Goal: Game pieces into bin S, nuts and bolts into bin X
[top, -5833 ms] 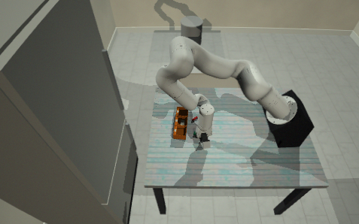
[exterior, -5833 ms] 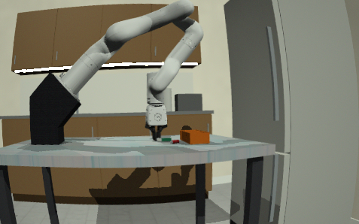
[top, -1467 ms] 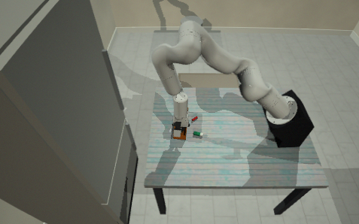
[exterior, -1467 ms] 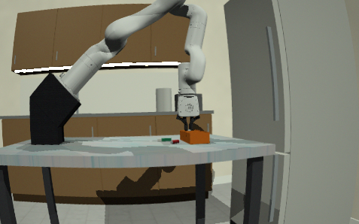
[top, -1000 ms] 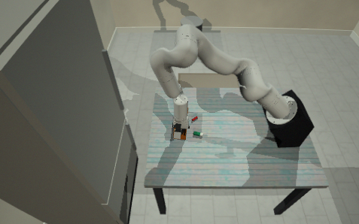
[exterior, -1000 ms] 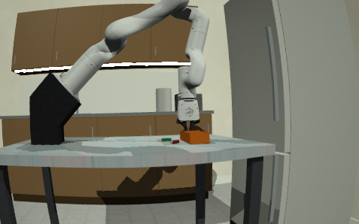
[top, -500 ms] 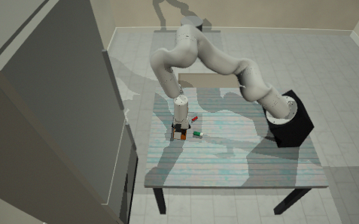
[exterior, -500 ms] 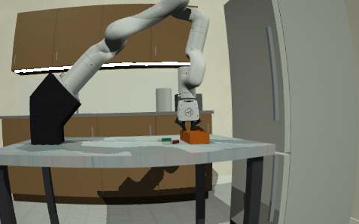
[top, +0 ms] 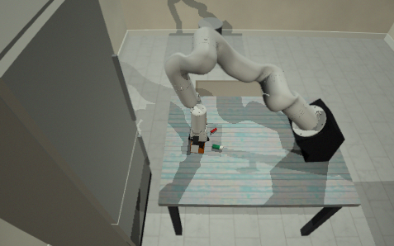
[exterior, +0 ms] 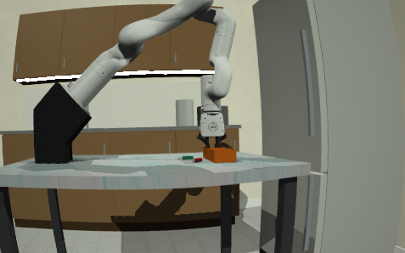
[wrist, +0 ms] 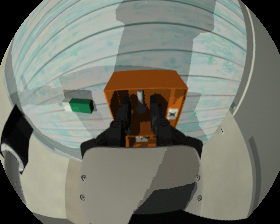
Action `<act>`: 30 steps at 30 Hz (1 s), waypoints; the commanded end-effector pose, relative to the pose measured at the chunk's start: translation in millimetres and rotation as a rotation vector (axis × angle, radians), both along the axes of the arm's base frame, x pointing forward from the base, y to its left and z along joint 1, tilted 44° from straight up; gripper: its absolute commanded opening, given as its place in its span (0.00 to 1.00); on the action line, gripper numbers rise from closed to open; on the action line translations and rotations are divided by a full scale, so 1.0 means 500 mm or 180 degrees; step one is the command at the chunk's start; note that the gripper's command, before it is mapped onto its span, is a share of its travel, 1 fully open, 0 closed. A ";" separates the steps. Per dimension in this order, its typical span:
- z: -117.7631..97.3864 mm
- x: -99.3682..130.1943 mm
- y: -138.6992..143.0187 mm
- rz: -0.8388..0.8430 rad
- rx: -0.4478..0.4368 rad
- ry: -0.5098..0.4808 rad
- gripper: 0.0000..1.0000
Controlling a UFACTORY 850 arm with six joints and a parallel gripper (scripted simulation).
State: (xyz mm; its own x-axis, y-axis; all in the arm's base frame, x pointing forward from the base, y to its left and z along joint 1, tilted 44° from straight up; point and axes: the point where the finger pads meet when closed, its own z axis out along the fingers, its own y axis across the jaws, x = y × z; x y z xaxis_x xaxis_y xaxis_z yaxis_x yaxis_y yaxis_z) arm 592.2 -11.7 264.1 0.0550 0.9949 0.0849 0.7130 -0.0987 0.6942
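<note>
An orange bin (top: 201, 150) (exterior: 220, 155) (wrist: 145, 86) stands on the table near its left edge, next to the fridge. My gripper (top: 197, 143) (exterior: 211, 145) (wrist: 140, 103) hangs straight down over the bin, fingertips at about rim height. The fingers are partly open and I see a grey bolt between them. A white label shows on the bin in the wrist view, but I cannot read its letter. A small green piece (top: 216, 146) (exterior: 187, 157) (wrist: 79, 106) lies on the table just beside the bin. A small red piece (top: 214, 130) (exterior: 198, 160) lies a little further off. The bin's inside is mostly hidden by the fingers.
The wooden table (top: 259, 182) (exterior: 148, 176) carries the arm's black base (top: 321, 140) (exterior: 56, 132) at its far side from the bin. A tall grey fridge (top: 61, 107) (exterior: 330, 119) stands close to the table edge by the bin.
</note>
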 end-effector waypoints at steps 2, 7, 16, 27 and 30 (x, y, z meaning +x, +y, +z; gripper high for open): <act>0.008 -0.007 0.000 0.0000 0.0000 -0.0004 0.29; 0.016 -0.014 0.000 0.0000 0.0000 -0.0004 0.29; 0.031 -0.029 -0.001 0.0000 0.0000 -0.0004 0.29; 0.064 -0.061 -0.002 0.0000 0.0000 -0.0004 0.29; 0.074 -0.071 -0.002 0.0000 0.0000 -0.0004 0.29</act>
